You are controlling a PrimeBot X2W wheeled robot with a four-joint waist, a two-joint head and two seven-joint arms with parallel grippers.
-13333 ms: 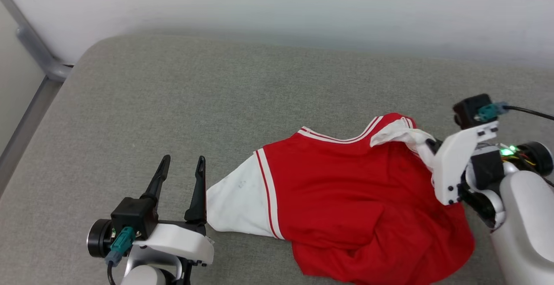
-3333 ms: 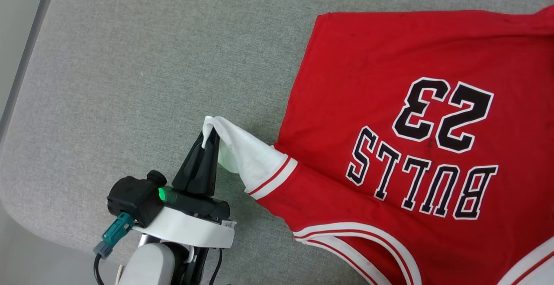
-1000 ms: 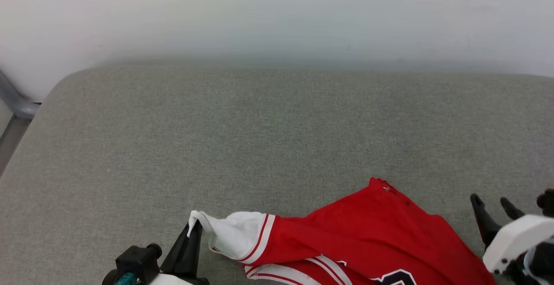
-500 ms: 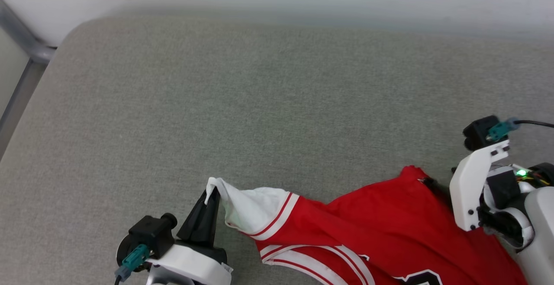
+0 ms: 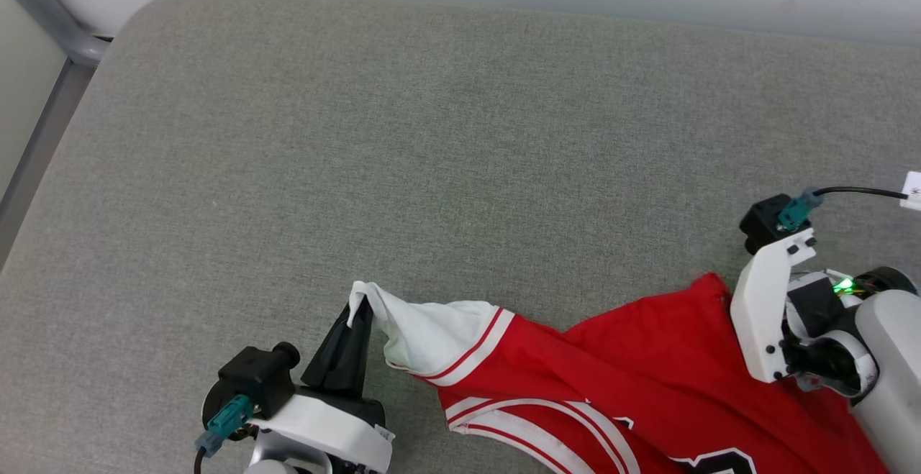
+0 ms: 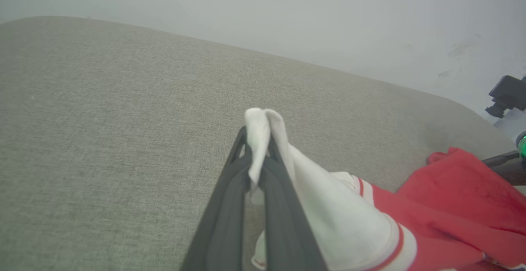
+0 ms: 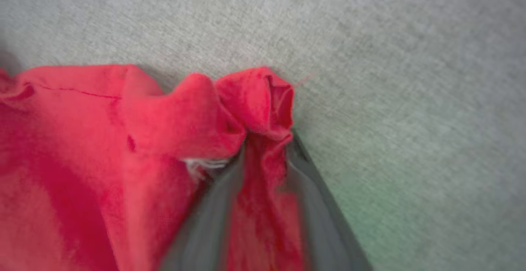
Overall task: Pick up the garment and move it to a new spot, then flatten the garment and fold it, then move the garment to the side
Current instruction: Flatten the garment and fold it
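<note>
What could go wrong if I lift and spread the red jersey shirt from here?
1. The left hand pinches only the very tip of the white sleeve of the red jersey-style fabric shirt; it may slip out under tension.
2. A bunched red corner sits inside the right hand, but the blurred view doesn't show a firm grip; lifting could drop that side.
3. The shirt lies twisted on the grey fabric cushion; pulling may set wrinkles.

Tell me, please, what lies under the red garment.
The garment rests on the grey cushion, which shows along its edges. The area beneath the fabric is covered, so anything lying there cannot be seen.
</note>
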